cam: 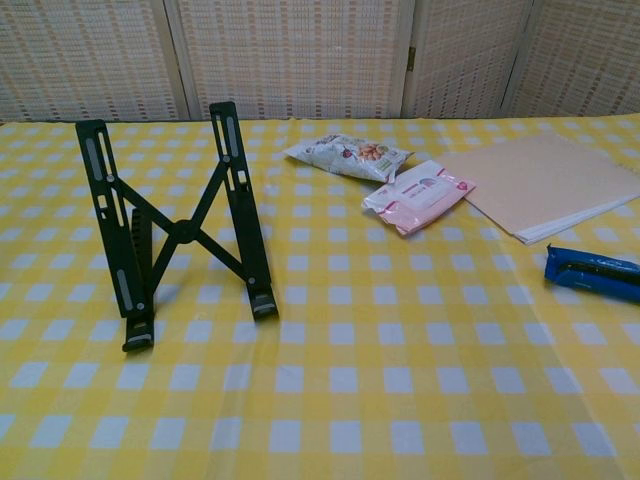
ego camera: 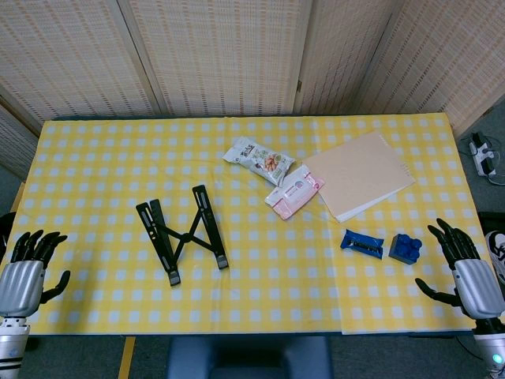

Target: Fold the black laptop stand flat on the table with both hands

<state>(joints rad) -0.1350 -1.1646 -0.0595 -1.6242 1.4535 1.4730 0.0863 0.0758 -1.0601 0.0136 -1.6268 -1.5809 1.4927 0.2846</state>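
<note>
Head view | laptop stand [ego camera: 181, 233] unfolded | both hands apart, empty

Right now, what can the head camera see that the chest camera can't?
Only the head view shows the robot's left hand and right hand, both open and holding nothing at the near table corners, plus the blue block and a cable plug on the floor.

Only the chest view shows that the black laptop stand is propped up, its top raised off the table.

Both show the stand, the snack bag, the pink packet, the tan notebook, the blue wrapper and the yellow checked tablecloth.
</note>
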